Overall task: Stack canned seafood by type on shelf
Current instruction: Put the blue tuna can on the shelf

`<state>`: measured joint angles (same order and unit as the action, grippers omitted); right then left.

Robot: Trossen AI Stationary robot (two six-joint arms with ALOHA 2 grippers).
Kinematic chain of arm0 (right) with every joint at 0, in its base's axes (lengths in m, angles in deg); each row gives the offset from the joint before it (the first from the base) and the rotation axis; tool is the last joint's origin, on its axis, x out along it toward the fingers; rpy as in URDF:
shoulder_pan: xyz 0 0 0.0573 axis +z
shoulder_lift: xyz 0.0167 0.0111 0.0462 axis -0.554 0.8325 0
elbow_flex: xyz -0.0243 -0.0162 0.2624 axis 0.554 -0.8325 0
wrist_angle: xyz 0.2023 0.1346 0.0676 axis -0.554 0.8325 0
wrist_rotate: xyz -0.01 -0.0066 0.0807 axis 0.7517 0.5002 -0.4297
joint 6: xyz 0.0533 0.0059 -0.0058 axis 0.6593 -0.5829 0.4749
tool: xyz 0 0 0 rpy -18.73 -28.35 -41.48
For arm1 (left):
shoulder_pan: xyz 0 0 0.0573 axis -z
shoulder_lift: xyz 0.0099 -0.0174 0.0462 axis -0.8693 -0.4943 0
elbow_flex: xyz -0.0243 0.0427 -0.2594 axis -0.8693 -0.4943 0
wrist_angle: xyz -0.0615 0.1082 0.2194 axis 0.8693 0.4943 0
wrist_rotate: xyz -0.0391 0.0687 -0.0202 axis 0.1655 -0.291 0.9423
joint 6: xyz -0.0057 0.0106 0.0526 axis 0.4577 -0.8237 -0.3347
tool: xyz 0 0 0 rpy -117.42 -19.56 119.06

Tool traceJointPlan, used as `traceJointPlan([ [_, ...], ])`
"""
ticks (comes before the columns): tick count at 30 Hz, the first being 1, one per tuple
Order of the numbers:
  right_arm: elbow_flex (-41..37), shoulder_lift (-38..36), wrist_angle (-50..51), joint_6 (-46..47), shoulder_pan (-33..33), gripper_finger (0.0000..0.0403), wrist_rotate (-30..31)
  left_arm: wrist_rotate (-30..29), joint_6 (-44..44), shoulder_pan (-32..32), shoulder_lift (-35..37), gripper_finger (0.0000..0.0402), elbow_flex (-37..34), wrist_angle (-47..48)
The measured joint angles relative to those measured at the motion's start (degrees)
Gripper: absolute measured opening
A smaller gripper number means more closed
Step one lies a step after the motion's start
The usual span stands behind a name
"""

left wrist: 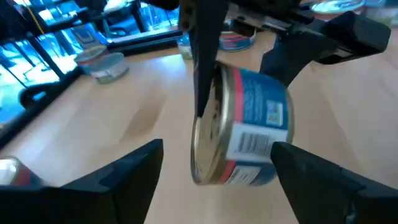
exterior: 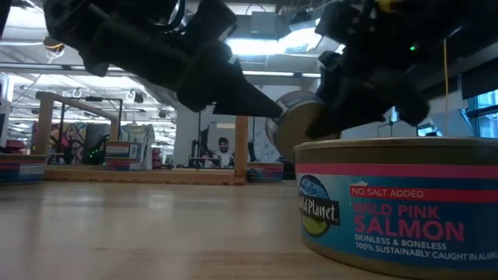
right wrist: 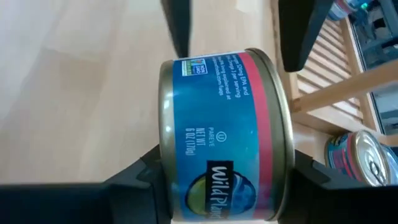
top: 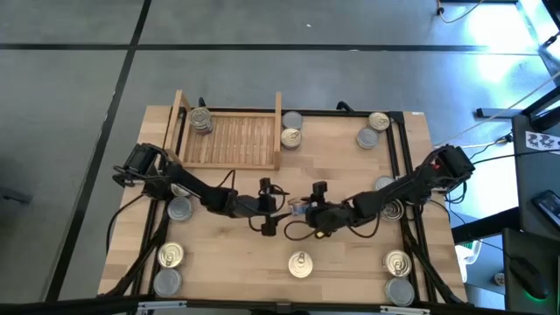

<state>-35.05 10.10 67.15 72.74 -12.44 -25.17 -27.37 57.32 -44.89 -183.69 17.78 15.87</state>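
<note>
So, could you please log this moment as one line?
right hand: shut on salmon can, mid-table | left hand: open just short of it | shelf: two stacked cans

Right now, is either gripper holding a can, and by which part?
The right gripper clamps a salmon can across its flat ends; the left gripper stands open just short of it.

- The shelf [top: 229,140] stands at the table's [top: 350,254] far left part, two stacked tins in its far left corner.
- Two tins [top: 291,129] sit just right of it (outside the side board).
- Mid-table, a held can [top: 298,206] lies between both arms.
</note>
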Motion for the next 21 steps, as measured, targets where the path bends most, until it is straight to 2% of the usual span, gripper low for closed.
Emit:
traceJointPlan([
  [9,0.2,0.0,-9.3,-1.1,-2.2,0.0189,-3.2,0.9,-2.5,0.0,0.1,0.0310,0.3,0.3],
  [12,0.1,0.0,-11.0,-1.3,-2.2,0.0189,-3.6,0.9,-2.5,0.1,0.1,0.0299,0.3,0.0],
  [15,0.1,0.0,-11.8,-1.4,-2.3,0.0189,-3.7,0.8,-2.6,0.0,0.1,0.0263,0.3,-0.3],
  [19,0.1,0.0,-11.9,-1.3,-2.2,0.0189,-4.5,0.6,-3.9,0.2,0.1,0.0188,0.5,-0.5],
  [21,0.1,0.0,-12.0,-0.8,-2.2,0.0189,-5.9,0.1,-4.5,0.3,0.1,0.0174,0.7,-0.3],
])
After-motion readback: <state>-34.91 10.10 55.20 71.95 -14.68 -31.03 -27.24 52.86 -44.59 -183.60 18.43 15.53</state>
